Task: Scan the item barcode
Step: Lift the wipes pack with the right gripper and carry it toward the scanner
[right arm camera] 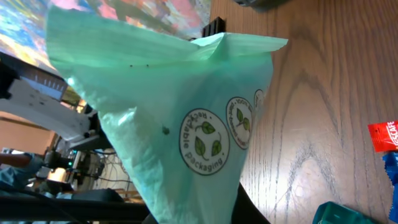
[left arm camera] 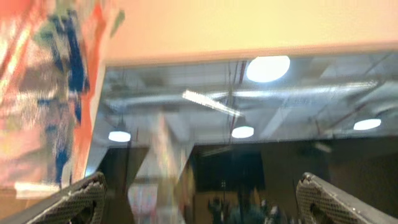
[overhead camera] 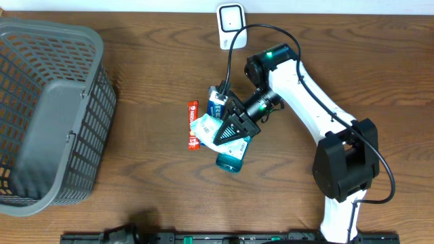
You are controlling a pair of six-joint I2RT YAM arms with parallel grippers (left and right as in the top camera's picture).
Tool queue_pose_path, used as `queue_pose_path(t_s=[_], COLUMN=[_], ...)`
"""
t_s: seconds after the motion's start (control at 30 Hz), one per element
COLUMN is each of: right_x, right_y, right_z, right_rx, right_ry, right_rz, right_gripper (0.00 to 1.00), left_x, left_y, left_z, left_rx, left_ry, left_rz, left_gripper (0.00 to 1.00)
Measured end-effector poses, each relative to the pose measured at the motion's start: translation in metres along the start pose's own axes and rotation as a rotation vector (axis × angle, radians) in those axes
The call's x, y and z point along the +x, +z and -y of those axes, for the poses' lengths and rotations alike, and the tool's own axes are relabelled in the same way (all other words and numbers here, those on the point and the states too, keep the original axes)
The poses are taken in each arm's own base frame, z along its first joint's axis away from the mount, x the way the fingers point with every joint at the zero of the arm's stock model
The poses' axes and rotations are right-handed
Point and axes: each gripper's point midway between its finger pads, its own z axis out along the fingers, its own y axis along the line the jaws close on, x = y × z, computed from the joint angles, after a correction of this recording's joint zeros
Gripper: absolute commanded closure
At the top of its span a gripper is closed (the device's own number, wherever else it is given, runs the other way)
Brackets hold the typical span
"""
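Note:
My right gripper [overhead camera: 231, 129] is shut on a pale green bag [right arm camera: 186, 124] printed with round leaf logos. The bag fills the right wrist view and hides most of the jaws; one dark finger [right arm camera: 252, 210] shows beside it. From overhead the bag [overhead camera: 205, 127] hangs over a pile in the middle of the table. A white scanner [overhead camera: 230, 24] stands at the far edge. My left gripper [left arm camera: 200, 185] is open with nothing between its fingers, and it points up at ceiling lights.
The pile holds a red packet [overhead camera: 192, 125], a blue and white carton [overhead camera: 217, 103] and a teal bottle [overhead camera: 232, 157]. A grey plastic basket [overhead camera: 47, 115] stands at the left. The right arm's base [overhead camera: 344, 169] sits at the front right.

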Motion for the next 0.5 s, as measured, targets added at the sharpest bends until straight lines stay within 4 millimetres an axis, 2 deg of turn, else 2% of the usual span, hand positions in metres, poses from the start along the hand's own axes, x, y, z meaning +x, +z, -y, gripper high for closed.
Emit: queue_pose_path(t_s=[0.07, 0.1, 0.2, 0.27, 0.4, 0.47, 0.5], right_x=[0.001, 0.001, 0.003, 0.003, 0.003, 0.007, 0.011], right_y=[0.0, 0.0, -0.001, -0.003, -0.014, -0.026, -0.032], right_z=[0.001, 0.003, 0.011, 0.024, 0.07, 0.1, 0.109], right_rx=[0.007, 0.011, 0.045, 0.094, 0.297, 0.461, 0.52], right_ry=[-0.006, -0.013, -0.015, -0.005, 0.069, 0.16, 0.201], right_rz=[-0.009, -0.009, -0.027, -0.039, -0.084, -0.114, -0.13], right_gripper=[0.99, 0.99, 0.99, 0.99, 0.99, 0.99, 0.99], left_x=[-0.001, 0.005, 0.036, 0.053, 0.077, 0.087, 0.091], left_y=[0.001, 0.003, 0.01, 0.014, 0.018, 0.019, 0.02], left_z=[0.002, 0.001, -0.002, -0.005, -0.009, -0.011, -0.012], left_rx=[0.016, 0.02, 0.039, 0.042, 0.038, 0.031, 0.028], left_ry=[0.0, -0.004, -0.055, -0.103, -0.171, -0.19, -0.198], left_rz=[0.013, 0.003, -0.059, -0.086, -0.123, -0.143, -0.151], left_gripper=[0.02, 0.02, 0.02, 0.02, 0.02, 0.02, 0.02])
